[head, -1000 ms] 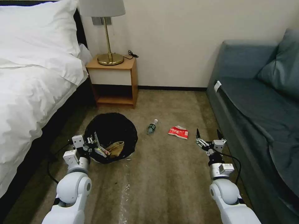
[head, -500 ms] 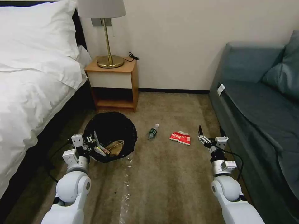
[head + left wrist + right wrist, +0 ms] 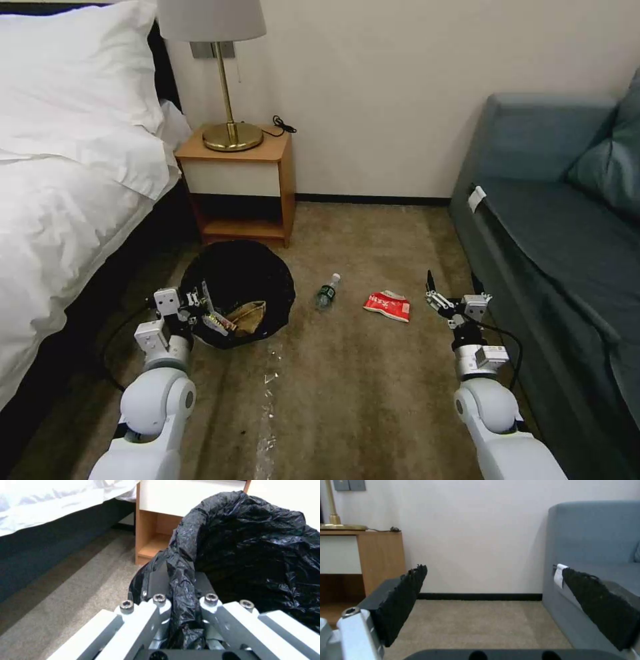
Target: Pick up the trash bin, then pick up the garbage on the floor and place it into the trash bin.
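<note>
Left end effector [image 3: 208, 312] is clamped on the near rim of the trash bin [image 3: 237, 280], pinching the folded-over black bag [image 3: 253, 550]; in the left wrist view the crinkled plastic is bunched between the two pressed-together fingers [image 3: 160, 610]. The bin sits on the left side of the carpet [image 3: 353, 393], between the bed [image 3: 60, 200] and the open floor, just in front of the wooden nightstand [image 3: 237, 183]. Inside the bin, near the left end effector, lies a crumpled brown paper bag [image 3: 248, 315] with a shiny wrapper [image 3: 219, 325] beside it.

Two garbage pieces are on the carpet. A small clear bottle [image 3: 327, 291] with a green label lies on its side just right of the bin, not touching it. A red-and-white crumpled packet [image 3: 387, 305] lies farther right, apart from the bottle.

Right end effector [image 3: 452, 285] hangs just right of the packet, fingers spread wide and holding nothing; the right wrist view shows both black pads [image 3: 403, 600] well apart with carpet and wall between them. It is near the front edge of the blue-grey sofa [image 3: 567, 220].

A brass lamp [image 3: 230, 73] stands on the nightstand against the wall. Small bright flecks [image 3: 270, 393] are on the carpet between the two arms.
</note>
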